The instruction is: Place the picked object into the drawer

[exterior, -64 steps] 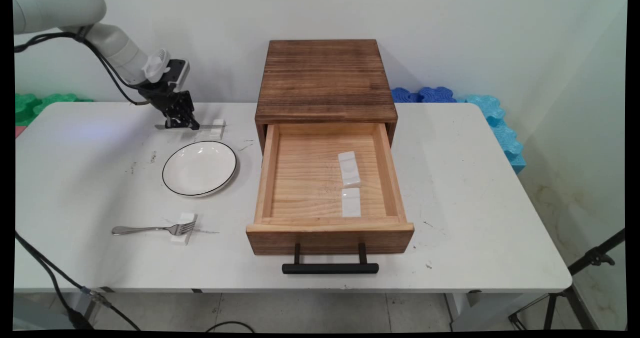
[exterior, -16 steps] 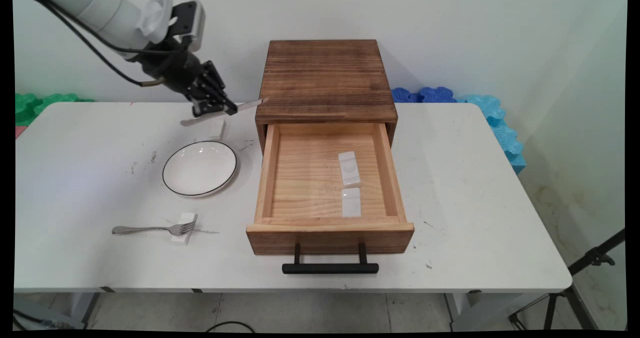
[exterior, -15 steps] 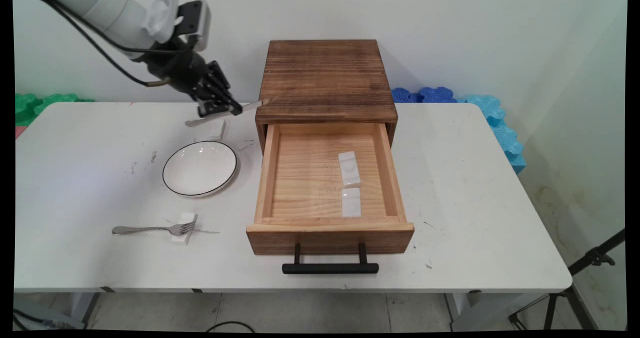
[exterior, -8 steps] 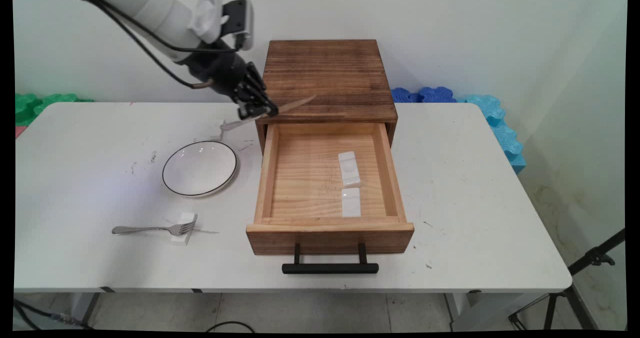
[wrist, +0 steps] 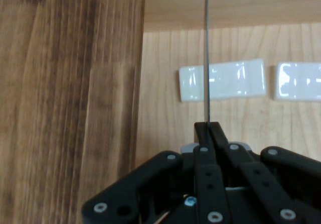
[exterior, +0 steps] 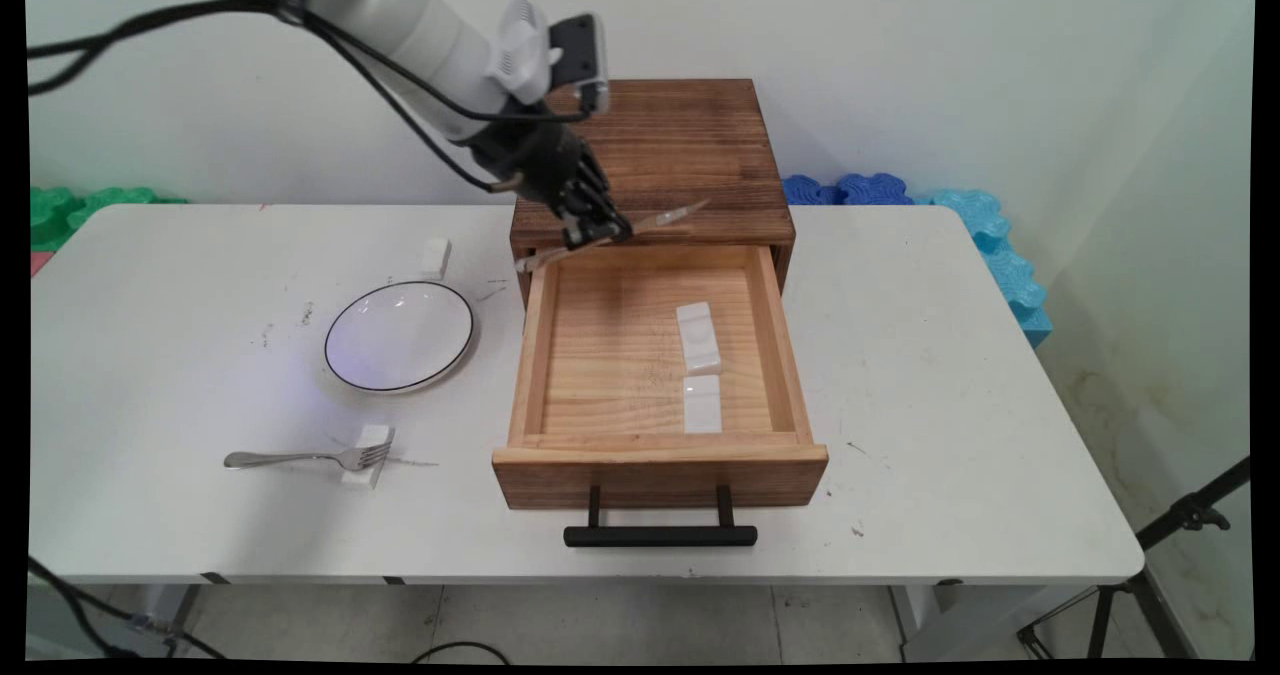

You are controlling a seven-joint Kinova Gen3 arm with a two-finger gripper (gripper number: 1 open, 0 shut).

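On the desk (exterior: 950,405) at your far left, at about 8 o'clock from the plate (exterior: 398,336), you have a fork (exterior: 300,458) lying with its tines propped on a small white rest (exterior: 366,455). The plate itself is bare. At its 1 o'clock, near the desk's back edge, a second small white rest (exterior: 434,256) stands with nothing on it.

Moving right, you come to the arm. Its jaws are clamped shut on a table knife (exterior: 665,219), gripping it near the middle. The knife is clear of the desk and tilted: the handle end dips toward 8 o'clock and the blade tip rises toward 2 o'clock. It hangs over the back left corner of the open drawer (exterior: 535,355), just in front of the dark wooden cabinet (exterior: 650,135). From the hand view you see the blade (wrist: 206,58) edge-on, running straight up from the jaws, with the cabinet top on one side and the drawer floor beneath.

Inside the drawer, two white rests lie end to end right of centre, the rear one (exterior: 697,336) and the front one (exterior: 702,404). Both are bare and the knife touches neither. So far, then, you have the knife lifted and held over the drawer but not set down, and the fork lies on the desk. The drawer's black handle (exterior: 660,536) sits at 6 o'clock.
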